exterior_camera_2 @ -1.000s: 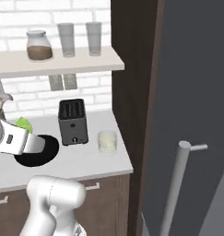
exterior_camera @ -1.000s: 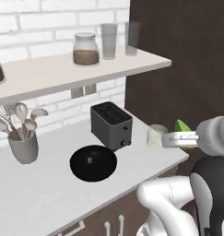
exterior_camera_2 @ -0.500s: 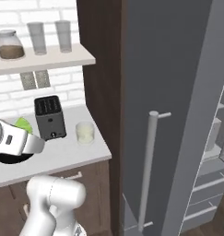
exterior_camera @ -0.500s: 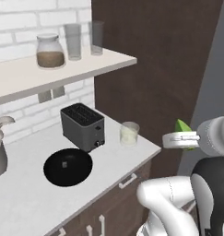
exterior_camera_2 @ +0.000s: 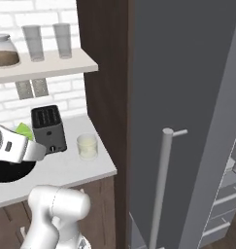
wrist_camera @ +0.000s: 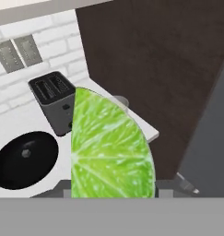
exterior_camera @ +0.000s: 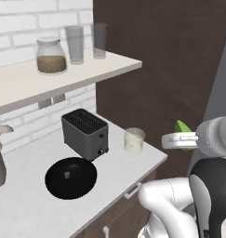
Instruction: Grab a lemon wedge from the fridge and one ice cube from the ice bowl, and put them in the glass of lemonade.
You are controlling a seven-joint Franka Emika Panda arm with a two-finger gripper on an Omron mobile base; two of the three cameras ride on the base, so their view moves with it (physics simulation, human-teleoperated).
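Lemon wedge (wrist_camera: 111,147): green-yellow, clamped between the jaws of the gripper (exterior_camera: 182,139), held in the air off the counter's right end, beside the fridge (exterior_camera_2: 187,97).
Glass of lemonade (exterior_camera: 134,140): upright on the white counter (exterior_camera: 35,204), near its right edge, just right of the toaster (exterior_camera: 85,133).
Ice bowl (exterior_camera: 70,177): black, in front of the toaster; one ice cube (exterior_camera: 66,175) lies inside.
Shelf (exterior_camera: 49,76) above: jar (exterior_camera: 51,56), two tall grey glasses (exterior_camera: 76,44).
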